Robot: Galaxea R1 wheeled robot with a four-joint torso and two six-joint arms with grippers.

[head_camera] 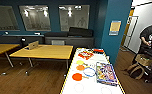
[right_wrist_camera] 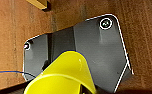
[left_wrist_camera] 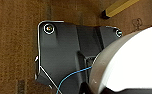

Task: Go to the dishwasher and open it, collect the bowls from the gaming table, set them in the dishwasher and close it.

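The gaming table (head_camera: 92, 86), white-topped with yellow sides, stretches away from me in the head view. On it lie a yellow dish (head_camera: 80, 62), an orange one (head_camera: 80, 67), a red-orange one (head_camera: 77, 76), a blue-rimmed bowl (head_camera: 89, 72) and a colourful game box (head_camera: 106, 73). A white bowl (left_wrist_camera: 132, 62) hangs close to the left wrist camera above the wooden floor, with my left gripper (left_wrist_camera: 112, 91) shut on it. A yellow bowl (right_wrist_camera: 64, 75) hangs the same way in my right gripper (right_wrist_camera: 84, 88). The dishwasher is out of view.
Two wooden tables (head_camera: 44, 51) stand to the left, with a dark sofa (head_camera: 67, 37) behind them. A blue pillar (head_camera: 114, 25) rises beyond the gaming table. A person (head_camera: 150, 35) stands at the right near a bag (head_camera: 135, 70) on the floor. A yellow table leg (left_wrist_camera: 119, 8) is close.
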